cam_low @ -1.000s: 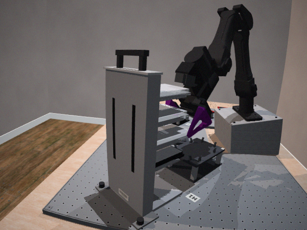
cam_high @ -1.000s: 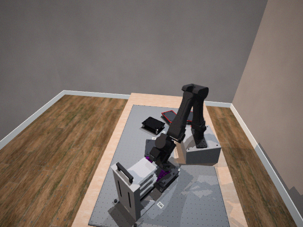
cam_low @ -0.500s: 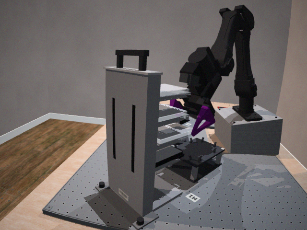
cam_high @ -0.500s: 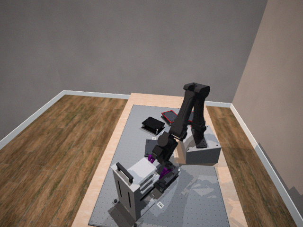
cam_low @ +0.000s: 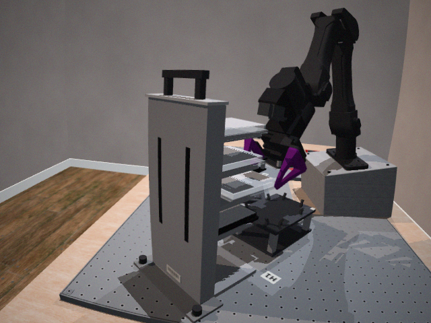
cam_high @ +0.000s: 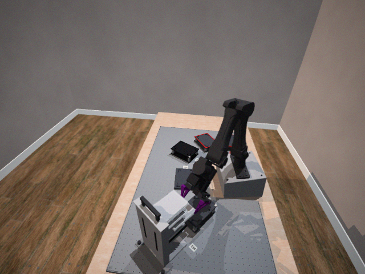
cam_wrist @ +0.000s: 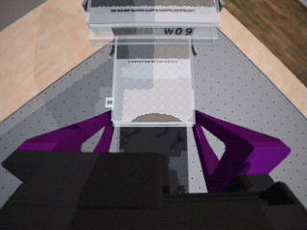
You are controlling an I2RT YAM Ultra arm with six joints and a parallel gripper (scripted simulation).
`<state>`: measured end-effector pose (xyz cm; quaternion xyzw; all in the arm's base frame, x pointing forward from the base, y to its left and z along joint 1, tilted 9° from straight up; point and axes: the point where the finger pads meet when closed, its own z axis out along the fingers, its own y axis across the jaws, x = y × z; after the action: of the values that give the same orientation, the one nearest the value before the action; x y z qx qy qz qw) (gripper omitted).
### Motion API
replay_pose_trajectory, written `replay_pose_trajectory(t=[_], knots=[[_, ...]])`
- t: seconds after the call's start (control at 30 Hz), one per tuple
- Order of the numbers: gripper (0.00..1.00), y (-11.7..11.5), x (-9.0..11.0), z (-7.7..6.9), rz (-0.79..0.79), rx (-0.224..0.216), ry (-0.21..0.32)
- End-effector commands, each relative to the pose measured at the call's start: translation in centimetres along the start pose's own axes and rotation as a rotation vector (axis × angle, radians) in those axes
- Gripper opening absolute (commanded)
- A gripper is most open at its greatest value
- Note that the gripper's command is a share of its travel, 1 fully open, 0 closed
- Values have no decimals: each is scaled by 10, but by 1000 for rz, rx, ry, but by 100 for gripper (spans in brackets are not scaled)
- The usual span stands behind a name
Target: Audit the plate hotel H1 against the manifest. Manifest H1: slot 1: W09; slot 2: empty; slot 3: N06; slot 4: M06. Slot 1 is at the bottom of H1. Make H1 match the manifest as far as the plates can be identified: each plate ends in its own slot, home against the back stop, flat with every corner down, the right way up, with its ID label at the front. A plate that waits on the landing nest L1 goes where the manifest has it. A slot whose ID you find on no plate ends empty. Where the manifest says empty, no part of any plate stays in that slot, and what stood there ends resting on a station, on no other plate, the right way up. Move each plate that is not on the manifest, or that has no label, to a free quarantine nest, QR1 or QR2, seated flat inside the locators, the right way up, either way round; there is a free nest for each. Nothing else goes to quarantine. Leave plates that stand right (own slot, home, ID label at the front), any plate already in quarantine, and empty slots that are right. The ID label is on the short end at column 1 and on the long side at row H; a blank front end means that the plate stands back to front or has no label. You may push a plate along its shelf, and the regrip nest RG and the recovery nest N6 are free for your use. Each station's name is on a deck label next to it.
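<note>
The grey plate hotel H1 (cam_low: 190, 188) stands at the near end of the deck, its open front facing the arm. My gripper (cam_wrist: 153, 114) with purple fingers is in front of it, shut on the sides of a clear plate's near end (cam_wrist: 153, 81). That plate (cam_low: 245, 186) sticks out of a middle slot and tilts a little; I see no label on its near end. Beyond it, a clear plate labelled W09 (cam_wrist: 177, 31) sits in the hotel. Another clear plate (cam_low: 240, 158) lies on the shelf above. I cannot tell the exact slots.
A dark landing nest with locator pegs (cam_low: 278, 212) stands right in front of the hotel, below my gripper. Farther back are a flat dark pad (cam_high: 182, 178), a raised black nest (cam_high: 185, 150) and a red-framed nest (cam_high: 205, 140). The arm's grey base block (cam_high: 244, 180) is at the right.
</note>
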<state>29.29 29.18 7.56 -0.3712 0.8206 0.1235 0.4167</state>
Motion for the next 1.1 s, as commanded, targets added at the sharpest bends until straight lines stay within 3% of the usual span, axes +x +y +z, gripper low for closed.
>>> replay_pose_trajectory(t=[0.0,1.07], knots=[[86,0,-6,-6,0,1,-22],[86,0,21,-32,0,1,-22]])
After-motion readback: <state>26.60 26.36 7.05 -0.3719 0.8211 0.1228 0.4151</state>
